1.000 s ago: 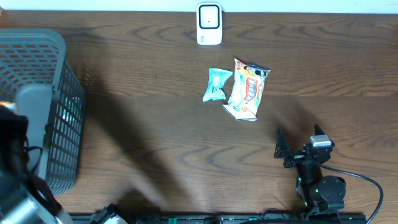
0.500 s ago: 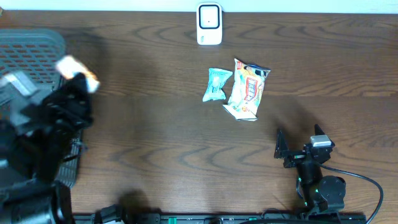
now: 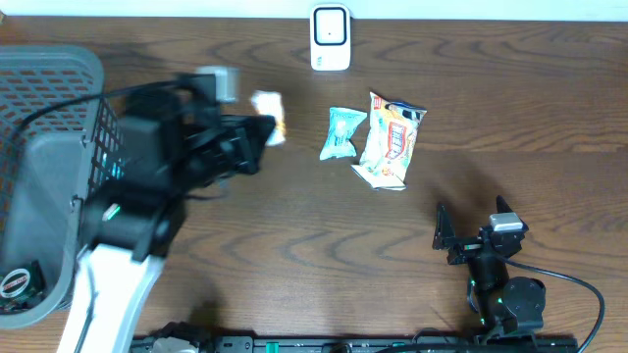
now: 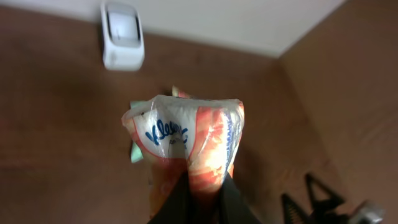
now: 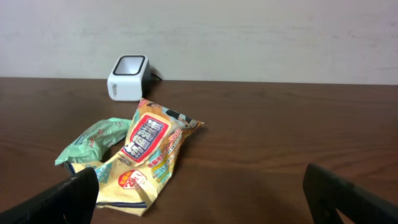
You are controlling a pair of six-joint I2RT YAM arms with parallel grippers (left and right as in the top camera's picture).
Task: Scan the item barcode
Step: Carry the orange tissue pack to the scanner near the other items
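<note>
So the grey mesh basket point(image 3: 98, 186) sits at the left edge of the surface point(image 3: 294, 245). The only thing I can make out inside it is a small dark round item with a red-and-white label point(image 3: 14, 284), tucked into the near corner. Part of the left arm covers some of the basket's right wall, but almost none of the inside.

The left end effector point(image 3: 250, 135) is clenched on a Kleenex tissue pack point(image 4: 186, 134), which is white and orange plastic with blue lettering. It's pinched at its lower end between the two fingers. From overhead the pack is out over the surface, between the basket and the teal packet point(image 3: 341, 132).

The white scanner point(image 3: 331, 37) stands at the far edge, a bit further right than the pack and apart from it. Just right of the teal packet, and touching it, lies a yellow snack bag point(image 3: 391, 142). Both lie flat.

The right end effector point(image 3: 473, 224) is near the front right, released, with its jaws spread wide and holding nothing.
</note>
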